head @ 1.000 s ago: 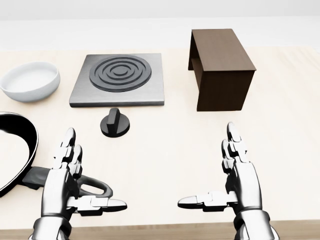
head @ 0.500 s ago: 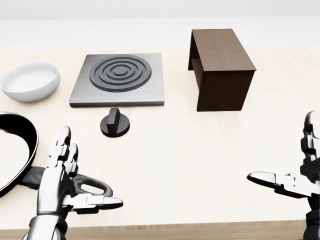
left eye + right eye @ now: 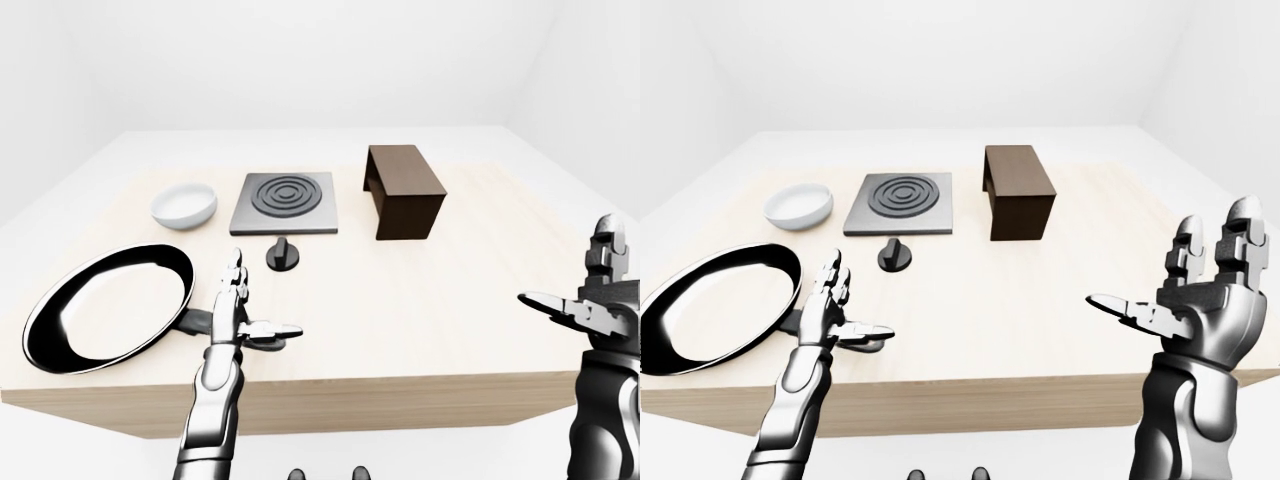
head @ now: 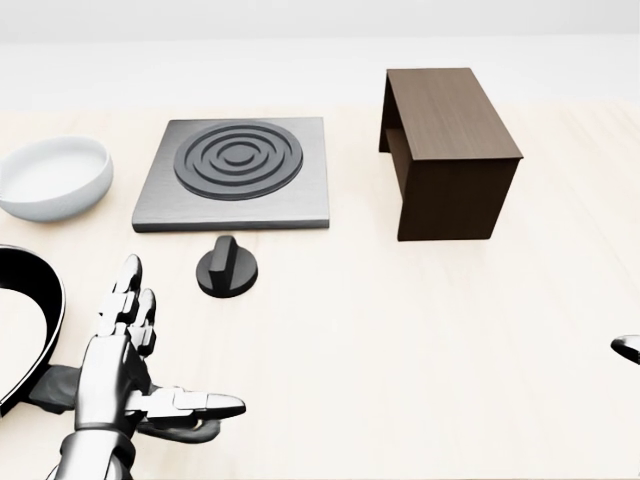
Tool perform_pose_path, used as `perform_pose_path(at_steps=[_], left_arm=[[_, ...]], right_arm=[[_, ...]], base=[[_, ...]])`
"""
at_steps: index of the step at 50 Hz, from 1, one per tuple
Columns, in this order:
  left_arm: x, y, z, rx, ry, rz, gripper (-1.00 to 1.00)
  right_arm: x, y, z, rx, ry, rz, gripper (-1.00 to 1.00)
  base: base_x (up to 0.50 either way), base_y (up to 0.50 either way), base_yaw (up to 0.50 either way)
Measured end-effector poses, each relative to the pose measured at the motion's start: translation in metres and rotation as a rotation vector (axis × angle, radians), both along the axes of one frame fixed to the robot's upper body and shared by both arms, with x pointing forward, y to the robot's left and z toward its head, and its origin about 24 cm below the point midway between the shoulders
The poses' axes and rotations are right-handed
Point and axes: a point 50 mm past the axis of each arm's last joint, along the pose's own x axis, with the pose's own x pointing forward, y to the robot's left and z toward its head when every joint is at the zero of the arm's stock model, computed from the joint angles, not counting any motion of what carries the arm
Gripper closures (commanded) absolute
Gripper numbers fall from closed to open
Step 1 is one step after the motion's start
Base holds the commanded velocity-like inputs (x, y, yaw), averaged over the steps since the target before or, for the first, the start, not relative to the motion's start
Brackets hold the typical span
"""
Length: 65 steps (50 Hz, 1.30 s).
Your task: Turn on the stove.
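Both hands splayed, grasping nothing — left hand [image 4: 125, 370] nearest the knob [image 4: 227, 268], just below the stove [image 4: 236, 173] on the desk [image 4: 400, 330]; approach from above, pinch its ridge, then twist.

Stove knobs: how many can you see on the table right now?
1. A single black knob sits on the table just below the stove plate in the head view, up and right of the open left hand. Nothing seems hidden.
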Motion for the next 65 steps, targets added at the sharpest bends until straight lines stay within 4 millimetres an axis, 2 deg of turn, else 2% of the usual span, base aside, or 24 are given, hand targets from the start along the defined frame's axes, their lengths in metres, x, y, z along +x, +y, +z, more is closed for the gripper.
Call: perform_pose_path(at_steps=[29, 42, 57, 65], left_arm=[[0.001, -0.002, -0.001, 0.004, -0.002, -0.003, -1.00], [0.001, -0.007, -0.012, 0.022, 0.015, -0.016, -1.00], [0.007, -0.017, -0.053, 0.042, 0.205, -0.029, -1.00], [0.025, -0.019, -0.053, 0.069, 0.221, -0.020, -1.00]], right_arm=[[0.000, 0.002, 0.003, -0.011, -0.013, 0.006, -1.00], [-0.001, 0.001, 0.003, -0.002, -0.018, 0.008, -1.00], [-0.001, 0.002, 0.003, -0.002, -0.018, 0.015, -1.00], [0.000, 0.003, 0.003, -0.004, -0.017, 0.021, -1.00]], base=[[0.50, 0.00, 0.00], [0.00, 0.00, 0.00], [0.00, 0.00, 0.00], [0.00, 0.00, 0.00]])
